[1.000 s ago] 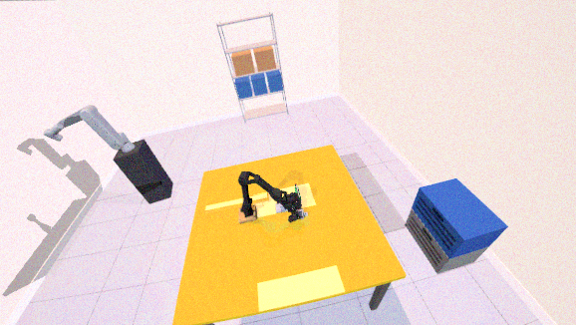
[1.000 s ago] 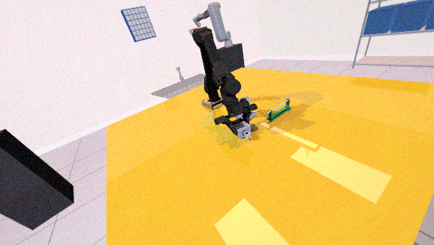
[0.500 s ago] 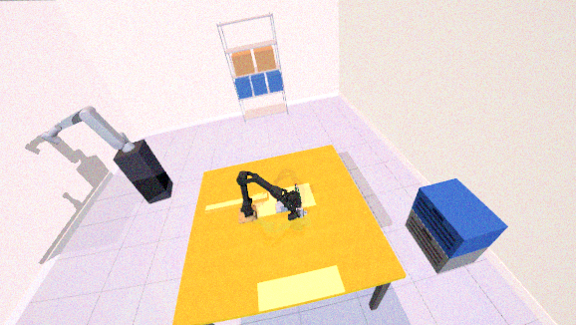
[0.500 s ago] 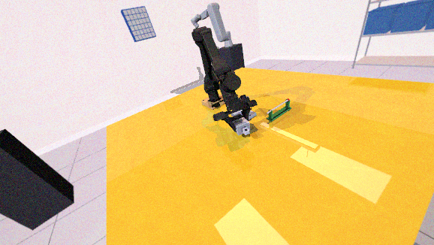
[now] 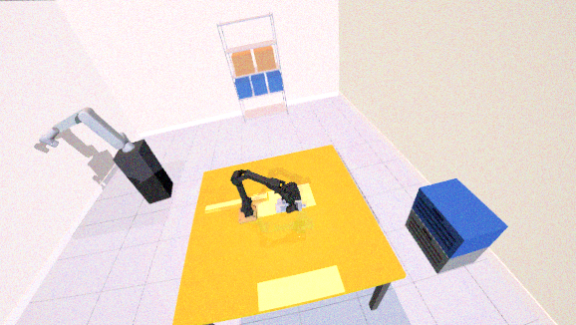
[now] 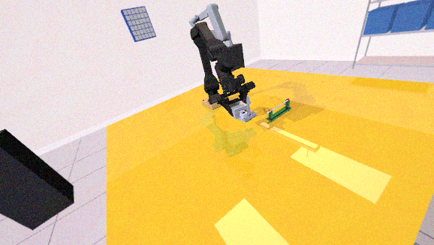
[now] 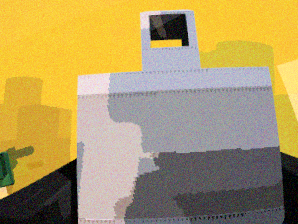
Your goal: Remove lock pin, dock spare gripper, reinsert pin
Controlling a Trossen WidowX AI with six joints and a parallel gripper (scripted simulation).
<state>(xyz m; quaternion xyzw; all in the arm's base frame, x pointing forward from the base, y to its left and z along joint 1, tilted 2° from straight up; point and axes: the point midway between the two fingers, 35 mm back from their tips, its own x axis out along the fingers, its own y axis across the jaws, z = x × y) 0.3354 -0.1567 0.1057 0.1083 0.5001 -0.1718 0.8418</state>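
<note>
While the wrist view crops the grey spare gripper (image 5: 284, 205) (image 6: 239, 111) (image 7: 172, 155) at the bottom, my jaws grip it, partly open, near the exterior view's centre, above the yellow counter (image 5: 224, 279) (image 6: 169, 188) (image 7: 50, 30); pale tiles (image 5: 125, 259) (image 6: 88, 161) surround it.

A yellow table (image 5: 224, 269) (image 6: 169, 169) (image 7: 40, 40) is carrying a green stand (image 6: 278, 114) (image 7: 5, 169) and the arm's tan base plate (image 5: 242, 219) (image 6: 206, 102).
The flat, faintly reflective top is standing on dark legs (image 5: 380, 296), two of them showing in the top view. The green stand is sitting upright on it, well apart from the base plate, and is bearing a pale rod (image 6: 278, 107) with a red end lengthwise across its two uprights. Pale bright patches (image 5: 301, 289) (image 6: 343, 174) (image 7: 290, 80) and darker shadows are falling across the surface, one patch lying close to an edge.
</note>
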